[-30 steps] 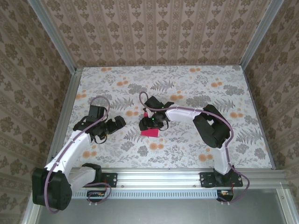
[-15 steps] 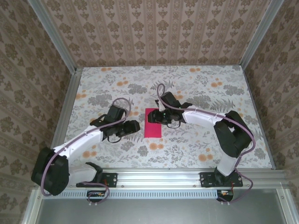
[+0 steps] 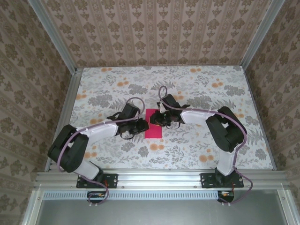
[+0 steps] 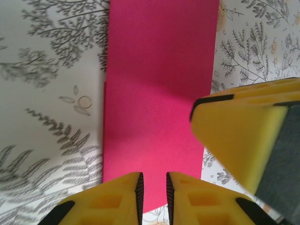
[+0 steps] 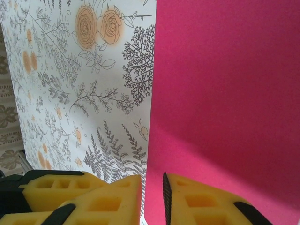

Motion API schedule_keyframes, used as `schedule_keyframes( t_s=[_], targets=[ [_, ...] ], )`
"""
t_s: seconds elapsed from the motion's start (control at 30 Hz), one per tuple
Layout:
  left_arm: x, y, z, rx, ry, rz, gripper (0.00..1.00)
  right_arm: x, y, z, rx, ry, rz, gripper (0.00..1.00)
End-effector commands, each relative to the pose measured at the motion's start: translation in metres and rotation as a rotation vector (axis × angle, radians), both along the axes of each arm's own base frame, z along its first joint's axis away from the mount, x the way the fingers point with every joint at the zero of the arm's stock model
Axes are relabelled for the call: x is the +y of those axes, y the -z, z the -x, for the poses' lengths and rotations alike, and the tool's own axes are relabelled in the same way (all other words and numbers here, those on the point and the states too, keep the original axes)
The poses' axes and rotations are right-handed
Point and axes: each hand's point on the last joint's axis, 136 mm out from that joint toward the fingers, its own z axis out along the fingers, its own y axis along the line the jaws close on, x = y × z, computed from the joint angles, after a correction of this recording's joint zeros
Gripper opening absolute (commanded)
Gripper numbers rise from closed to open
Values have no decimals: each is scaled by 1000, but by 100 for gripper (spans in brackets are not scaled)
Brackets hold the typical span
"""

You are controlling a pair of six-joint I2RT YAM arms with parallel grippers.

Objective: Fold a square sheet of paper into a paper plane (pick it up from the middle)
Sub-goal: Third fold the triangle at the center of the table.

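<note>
1. From above, I see the paper (image 3: 153, 132) lying flat on the table (image 3: 211, 145), with the left claw (image 3: 143, 125) at its left edge and the right claw (image 3: 157, 119) at its right, probably for folding.
2. Left wrist: the left claw (image 4: 153, 199) is nearly pressed together at the paper's edge; I cannot tell if it is pinching.
3. Right wrist: the right claw (image 5: 152, 201) straddles the paper's edge, same doubt.

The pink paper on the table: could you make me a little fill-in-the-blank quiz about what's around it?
1. The sheet of paper lies ____ the left gripper and the right gripper.
2. The fingers of the grippers are ____ in colour.
3. The paper rests on a table printed with a ____ pattern.
Missing words: between; yellow; floral.
</note>
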Motion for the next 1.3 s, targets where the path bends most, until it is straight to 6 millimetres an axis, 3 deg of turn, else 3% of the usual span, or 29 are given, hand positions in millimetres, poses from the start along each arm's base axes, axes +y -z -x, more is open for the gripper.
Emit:
schedule_keyframes(
  t_s=[0.0,0.2,0.73,0.9,1.13,1.27],
  targets=[
    [-10,-4,-8,1,-4,13,19,4,6,0,25,-16,-29,19],
    [-3,17,-3,49,-14,-44,16,5,19,0,58,-23,-26,17],
    [2,43,16,129,5,-55,13,-2,41,1,107,-14,-6,15],
    [11,52,22,163,-5,-105,12,-5,38,-1,103,-7,-8,16],
    [22,67,34,208,-11,-152,10,-24,22,-22,59,51,10,26],
    [16,63,33,200,-4,-136,10,-35,9,-28,31,77,25,35]
  ],
)
